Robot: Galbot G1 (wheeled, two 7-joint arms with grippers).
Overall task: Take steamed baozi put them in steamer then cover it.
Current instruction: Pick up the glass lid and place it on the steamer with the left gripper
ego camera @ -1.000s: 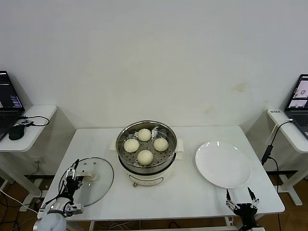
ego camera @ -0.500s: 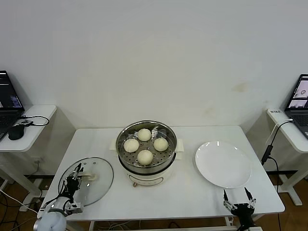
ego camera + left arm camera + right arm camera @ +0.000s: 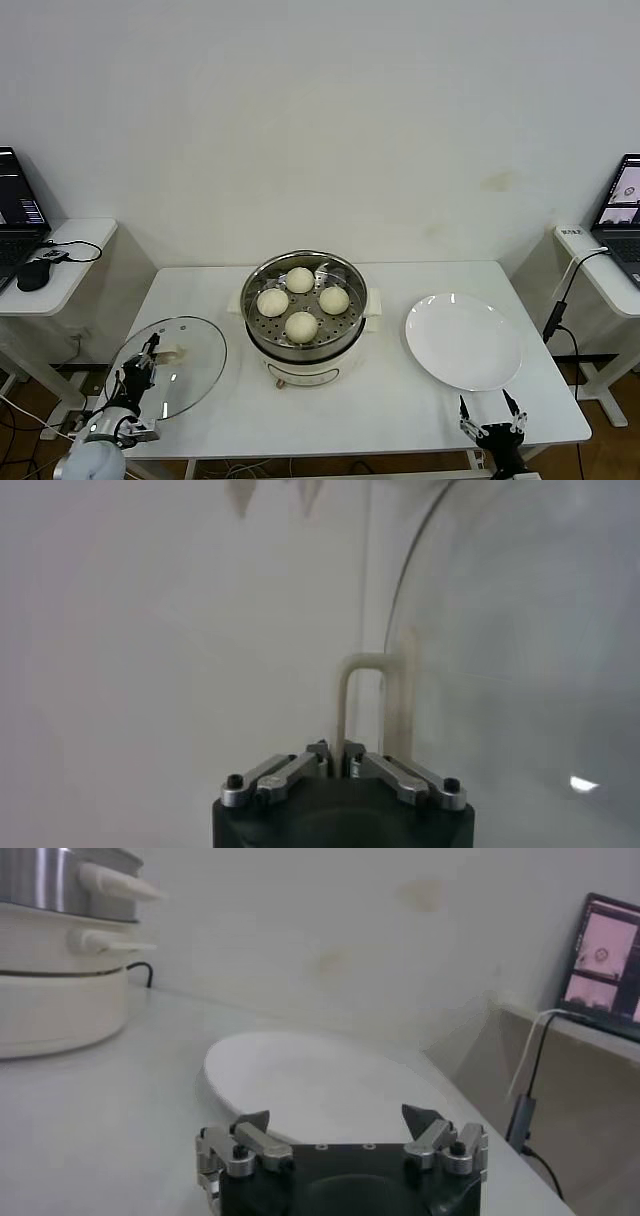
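Note:
Four cream-white baozi (image 3: 301, 301) lie on the perforated tray inside the steel steamer (image 3: 342, 338) at the table's middle. The glass cover (image 3: 180, 365) is at the table's front left, tilted with its left edge raised. My left gripper (image 3: 150, 356) is shut on the cover's cream-white bar handle (image 3: 352, 705); in the left wrist view the jaws pinch the handle's thin leg, with the glass dome (image 3: 520, 660) beside it. My right gripper (image 3: 491, 411) hangs open at the table's front right edge, just short of the white plate (image 3: 330, 1088), nothing between its fingers.
An empty white plate (image 3: 463, 340) lies right of the steamer. Side desks with laptops stand at far left (image 3: 20, 205) and far right (image 3: 622, 210); a black mouse (image 3: 34, 275) and cable lie on the left desk.
My left gripper shut on the cover's handle and lifted the cover, shifting it slightly left and tilting it. The right gripper sank a little toward the front edge.

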